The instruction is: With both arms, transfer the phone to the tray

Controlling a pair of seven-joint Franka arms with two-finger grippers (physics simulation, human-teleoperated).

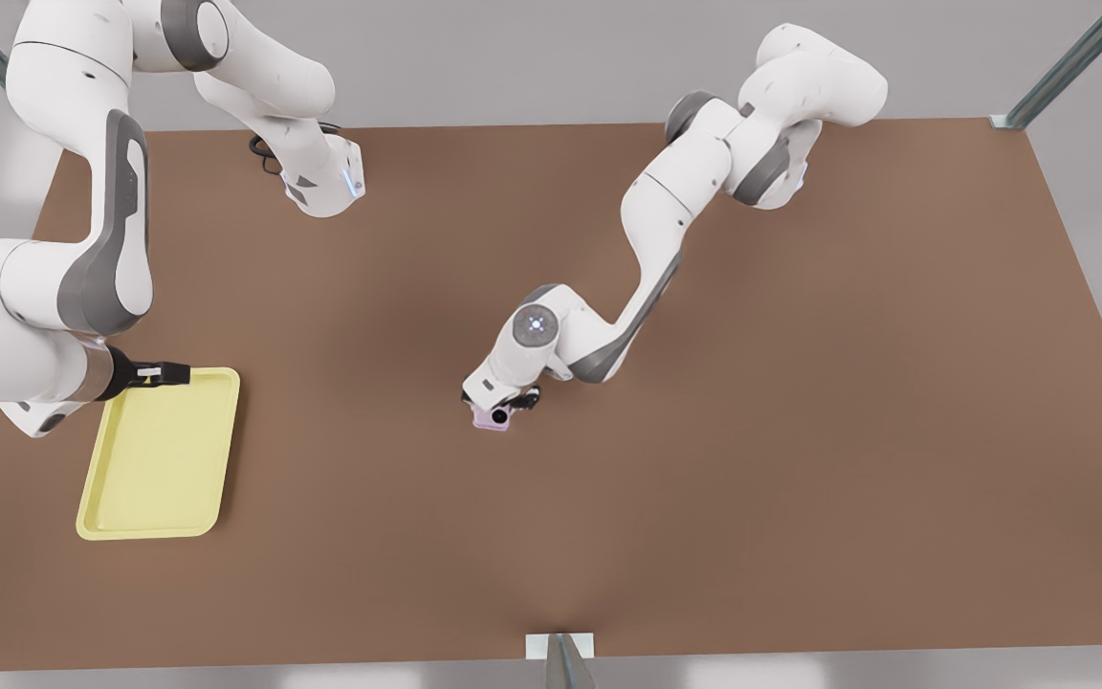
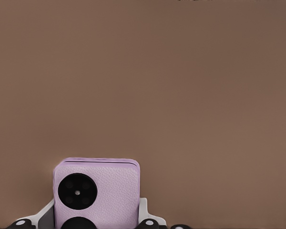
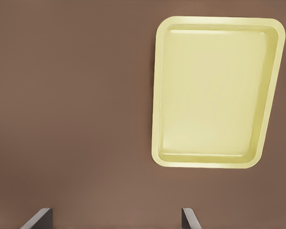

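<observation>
the left claw (image 1: 501, 406) holds the small flat pale pink phone (image 1: 492, 418) near the middle of the brown table (image 1: 800, 383). the right claw (image 1: 161, 373) is wide open, hanging over the pale yellow plastic tray (image 1: 161, 455).

A brown table (image 1: 800, 402) is seen, its surface plain and matte. Metal frame struts (image 1: 1068, 62) are set at its far corners, and a small pale bracket (image 1: 561, 646) is fixed at its near edge.

Phone (image 1: 493, 418) mid-table (image 1: 800, 431), tray (image 1: 157, 454) well apart toward the front view's left edge.
</observation>
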